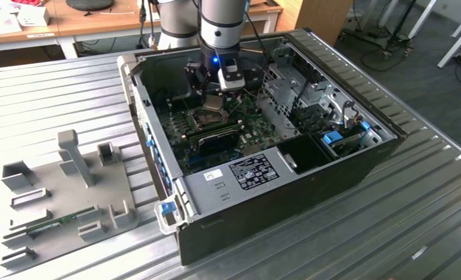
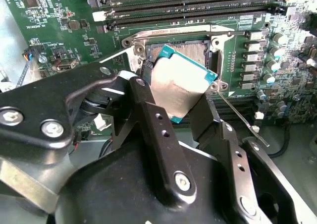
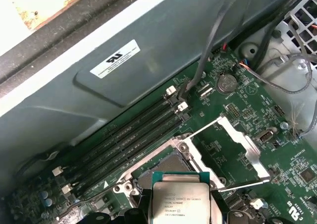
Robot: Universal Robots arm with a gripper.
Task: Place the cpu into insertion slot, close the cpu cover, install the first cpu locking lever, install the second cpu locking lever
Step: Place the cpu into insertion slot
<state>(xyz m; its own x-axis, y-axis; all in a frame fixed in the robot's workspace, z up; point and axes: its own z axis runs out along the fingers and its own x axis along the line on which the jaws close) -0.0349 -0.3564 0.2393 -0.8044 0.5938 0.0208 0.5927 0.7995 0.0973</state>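
My gripper [image 1: 214, 98] is inside the open computer case, shut on the cpu [image 1: 213, 105]. In the second wrist view the black fingers [image 2: 148, 110] clamp the cpu [image 2: 181, 85] by two opposite edges, its grey metal top tilted and its green rim showing. It hangs just above the insertion slot [image 2: 193, 48], not seated. The first wrist view shows the cpu [image 3: 178, 201] over the slot [image 3: 161, 169]. The cpu cover [image 3: 242, 144] is swung open beside the slot. A thin locking lever [image 2: 242, 120] sticks out, released.
Long black memory slots [image 2: 188, 1] run beside the socket, close to the case wall [image 3: 99, 100]. A drive cage [image 1: 297, 87] and cables fill the case toward the exterior view's right. A grey fixture plate [image 1: 67, 186] lies on the ribbed metal table at the exterior view's left.
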